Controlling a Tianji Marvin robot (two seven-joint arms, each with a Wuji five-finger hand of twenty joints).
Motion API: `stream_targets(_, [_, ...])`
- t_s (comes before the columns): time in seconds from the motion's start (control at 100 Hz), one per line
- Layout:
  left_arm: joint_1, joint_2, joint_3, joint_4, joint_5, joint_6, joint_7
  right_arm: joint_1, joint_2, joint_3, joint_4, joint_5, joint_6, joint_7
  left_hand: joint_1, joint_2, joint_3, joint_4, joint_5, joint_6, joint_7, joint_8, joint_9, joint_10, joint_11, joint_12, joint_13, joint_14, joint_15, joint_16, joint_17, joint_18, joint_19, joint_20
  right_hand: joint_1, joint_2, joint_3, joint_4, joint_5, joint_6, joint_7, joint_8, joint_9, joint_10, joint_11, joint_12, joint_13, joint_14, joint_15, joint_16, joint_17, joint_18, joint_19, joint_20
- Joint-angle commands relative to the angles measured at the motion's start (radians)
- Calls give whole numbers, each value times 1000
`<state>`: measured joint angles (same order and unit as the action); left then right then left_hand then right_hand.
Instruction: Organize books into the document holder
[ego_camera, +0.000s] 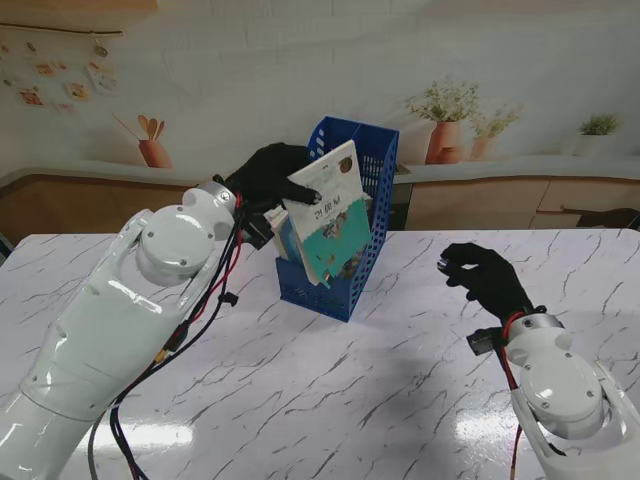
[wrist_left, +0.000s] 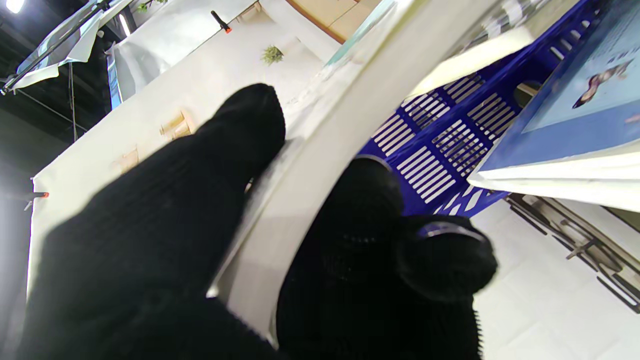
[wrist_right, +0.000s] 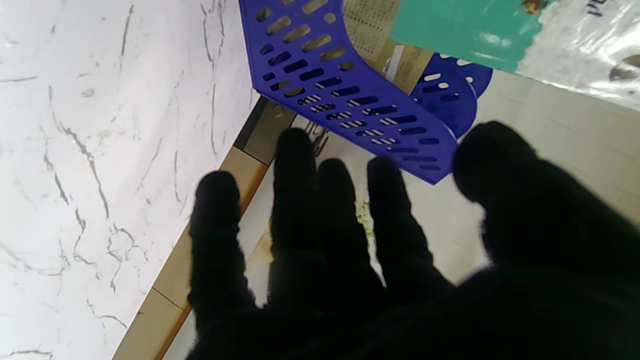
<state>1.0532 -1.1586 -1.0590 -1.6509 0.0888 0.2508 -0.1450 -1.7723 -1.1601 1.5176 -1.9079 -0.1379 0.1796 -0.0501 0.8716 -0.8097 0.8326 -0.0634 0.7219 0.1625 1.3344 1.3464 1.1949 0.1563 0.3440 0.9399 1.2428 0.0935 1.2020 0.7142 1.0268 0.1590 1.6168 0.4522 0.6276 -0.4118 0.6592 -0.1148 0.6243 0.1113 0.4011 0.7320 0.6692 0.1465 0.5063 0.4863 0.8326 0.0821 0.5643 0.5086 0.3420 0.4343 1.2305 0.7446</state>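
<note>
Two hands on show: only the left robot hand (ego_camera: 268, 177) is working; the right robot hand (ego_camera: 485, 277) is idling.
Step in hand: the left robot hand is lowering a book (ego_camera: 330, 210) into the blue document holder (ego_camera: 368, 190), as I judge it.
Where the book is: it is sitting tilted in the holder's mouth, upper half sticking out beyond the fingertips, lower corner down among the other books (ego_camera: 285, 235) already slotted in.
Left robot hand state: it is pinching the book's near top corner, fingers (wrist_left: 235, 135) on one face and thumb on the other, the white cover wedged between them in the left wrist view.
Right robot hand state: fingers are spreading loosely, thumb apart, holding nothing and touching nothing, hovering over the marble surface (ego_camera: 330, 400) well apart from the holder.
Doing it well: the book wants straightening so its edge is running parallel with the holder's walls before it is going any deeper.
Watch for: the low corner may be catching on the books beside it, so a slow descent is looking wise.
Release: I would be keeping the pinch until the book is resting on the holder's floor.
Holder risk: it is light plastic and could be sliding away from the pushing hand; the free right robot hand is near enough to steady it.
</note>
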Motion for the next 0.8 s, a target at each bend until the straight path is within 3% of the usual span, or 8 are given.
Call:
stream_targets(0.0, [-32,-17,12,15,6,-7,4,-8,-8,-2,2,3,2,1,95,38,196,101,43,-93,77,18,45,-117,-9,-7,32,-105,11,-32,29,-96,110,4,-19,23,-13,38,4,2,-14,21,-8,-5,25,11,-10,-8,-11,0,-8,9,-10,-6])
stream_targets(0.24, [-95,-39,56,94,3,-2,38,-4,-7,-1,19,11,1,7,95,39,195,98,41,-93,76,17,45,-117,-11,-10,32,-106,12,-33,29,-97,111,3,-11,31,-34,41,7,2,-15,22,-6,-5,30,12,-7,-12,-4,2,-3,4,-6,-6])
stream_targets(0.43, [-138,-68,99,179,-1,-17,101,1,-7,3,31,16,0,12,95,38,197,97,41,-95,77,16,45,-116,-11,-12,33,-106,14,-33,29,-97,114,3,-12,27,-36,43,15,-2,-13,22,3,-5,34,12,1,-9,-1,2,4,8,0,-4])
stream_targets(0.79, [-183,-119,168,327,22,-87,227,4,-6,10,50,25,-6,18,91,38,198,88,41,-99,76,13,42,-116,-13,-19,33,-107,17,-34,30,-99,118,3,-29,12,-5,42,23,-6,-8,24,16,-2,31,13,11,0,-4,0,3,22,0,-8])
